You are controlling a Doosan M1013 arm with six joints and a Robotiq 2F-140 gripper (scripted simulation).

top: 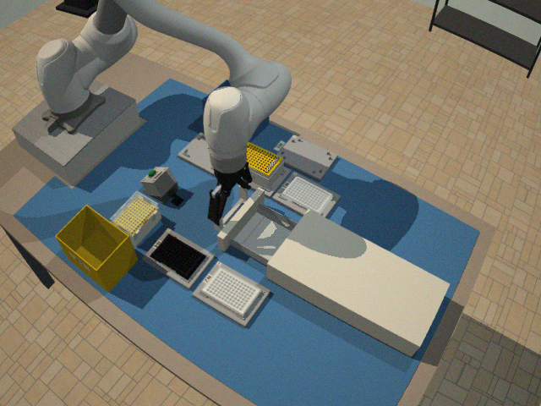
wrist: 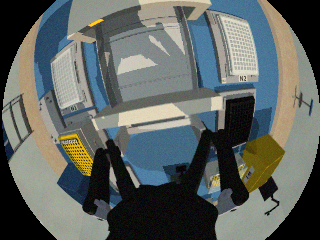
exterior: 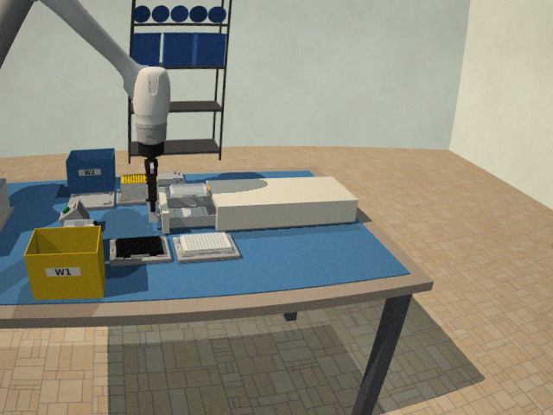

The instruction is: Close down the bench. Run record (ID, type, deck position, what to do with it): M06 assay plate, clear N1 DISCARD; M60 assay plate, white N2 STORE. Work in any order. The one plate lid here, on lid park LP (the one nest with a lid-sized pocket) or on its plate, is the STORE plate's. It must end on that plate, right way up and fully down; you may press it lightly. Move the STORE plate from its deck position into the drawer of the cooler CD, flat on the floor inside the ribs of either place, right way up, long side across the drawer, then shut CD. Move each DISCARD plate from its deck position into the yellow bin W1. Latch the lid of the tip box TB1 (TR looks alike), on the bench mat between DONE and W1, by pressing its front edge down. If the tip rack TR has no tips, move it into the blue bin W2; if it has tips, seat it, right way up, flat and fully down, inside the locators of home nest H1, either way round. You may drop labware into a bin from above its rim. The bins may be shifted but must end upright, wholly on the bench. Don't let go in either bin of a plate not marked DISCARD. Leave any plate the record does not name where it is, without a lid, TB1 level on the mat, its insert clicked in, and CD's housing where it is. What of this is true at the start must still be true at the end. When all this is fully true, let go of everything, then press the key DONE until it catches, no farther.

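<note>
One black two-finger gripper hangs straight down at the cream front panel of the cooler drawer. Its fingers stand fairly wide yet are clamped on that panel, or a handle on it that I cannot make out, presumably to work the drawer. The drawer is pulled out of the long cream cooler housing, its grey ribbed floor bare, so nothing is stored yet.

The white assay plate meant for storage sits in its grey nest near the desk's front edge, beside a black plate. Behind the drawer, another nest holds what may be the lid or the clear plate; I cannot tell which. The yellow bin waits at the corner, the clear-lidded tip box just beside it.
</note>
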